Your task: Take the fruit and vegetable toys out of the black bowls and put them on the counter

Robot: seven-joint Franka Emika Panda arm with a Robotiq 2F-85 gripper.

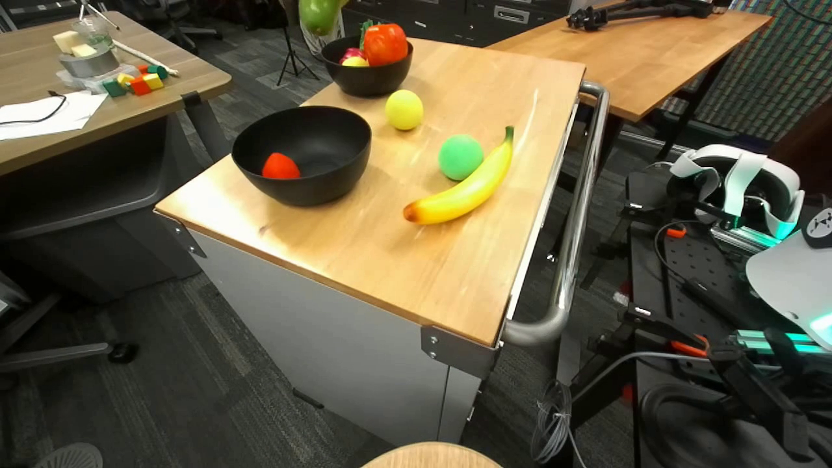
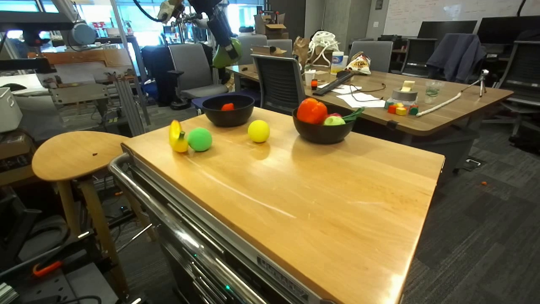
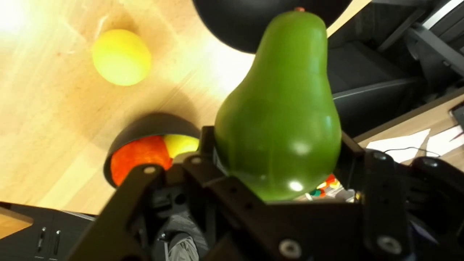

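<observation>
While gripper (image 3: 278, 145) clasps pear (image 3: 281, 105) aloft, fingers (image 2: 231, 51) slant downward.

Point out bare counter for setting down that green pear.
Largest: the counter between the fuller black bowl, the metal handle and the end farthest from the banana. Smaller: between banana and the other bowl. Crowded: beside the banana, where the green ball sits close.

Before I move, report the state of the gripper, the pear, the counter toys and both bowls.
Gripper: closed on the pear
Pear: held in the air
Banana: lying on the counter
Green ball: on the counter, beside the banana
Yellow ball: on the counter
Fuller bowl: upright, holding a big red toy and more
Other bowl: upright, one small red toy showing
</observation>
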